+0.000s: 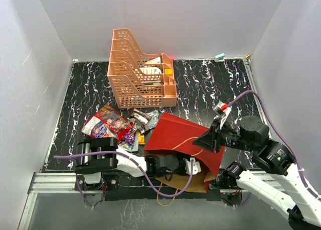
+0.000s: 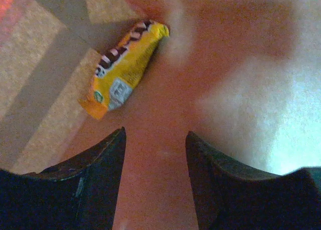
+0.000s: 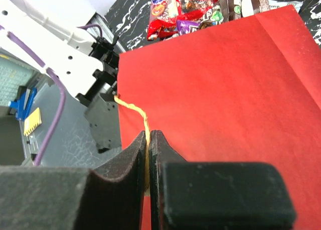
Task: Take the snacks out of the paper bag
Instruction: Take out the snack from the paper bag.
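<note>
The dark red paper bag (image 1: 175,132) lies on its side on the table. My left gripper (image 2: 156,132) is open and empty inside the bag, its jaws apart over the reddish-brown inner wall (image 2: 225,49). A small yellow packet (image 2: 125,64) lies inside, a little ahead and to the left of the jaws. My right gripper (image 3: 149,132) is shut on the bag's thin yellow cord handle (image 3: 133,107), above the bag's red side (image 3: 225,89). A pile of snacks (image 1: 113,124), with a large red bag and small wrappers, lies on the table left of the bag.
An orange lattice tray rack (image 1: 138,74) with items inside stands at the back centre. The left arm's wrist (image 1: 170,165) reaches into the bag's mouth near the front edge. White walls close in the table on three sides.
</note>
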Action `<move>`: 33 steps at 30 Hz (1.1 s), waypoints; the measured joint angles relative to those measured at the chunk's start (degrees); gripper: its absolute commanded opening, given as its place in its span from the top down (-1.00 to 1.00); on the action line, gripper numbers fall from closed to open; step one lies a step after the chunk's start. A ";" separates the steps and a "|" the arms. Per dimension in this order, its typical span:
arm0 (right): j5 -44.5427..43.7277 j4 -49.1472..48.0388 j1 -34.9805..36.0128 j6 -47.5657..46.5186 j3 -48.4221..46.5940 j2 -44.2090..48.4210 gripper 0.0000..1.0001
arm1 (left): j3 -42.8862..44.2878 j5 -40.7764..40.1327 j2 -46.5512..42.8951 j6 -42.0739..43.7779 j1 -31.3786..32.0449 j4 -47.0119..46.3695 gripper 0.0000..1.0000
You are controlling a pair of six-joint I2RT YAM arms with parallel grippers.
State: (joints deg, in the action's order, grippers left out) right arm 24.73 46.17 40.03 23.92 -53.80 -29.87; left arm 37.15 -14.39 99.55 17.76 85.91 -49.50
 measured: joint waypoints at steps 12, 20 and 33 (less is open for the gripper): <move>-1.16 -2.29 0.00 1.70 -0.33 -1.90 0.85 | 4.33 -4.46 8.55 7.91 -0.02 -6.32 0.07; -1.99 -4.74 0.00 3.87 -2.14 -2.75 0.85 | 4.87 -6.62 8.96 12.24 -0.02 -12.07 -0.19; -1.66 -7.32 0.00 5.05 -2.75 -3.98 0.85 | 11.61 -9.09 22.12 17.75 -4.09 -20.59 -0.25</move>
State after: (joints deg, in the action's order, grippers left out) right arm 23.07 38.85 40.03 28.97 -56.55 -33.85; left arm 48.75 -23.49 121.67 35.51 81.82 -70.08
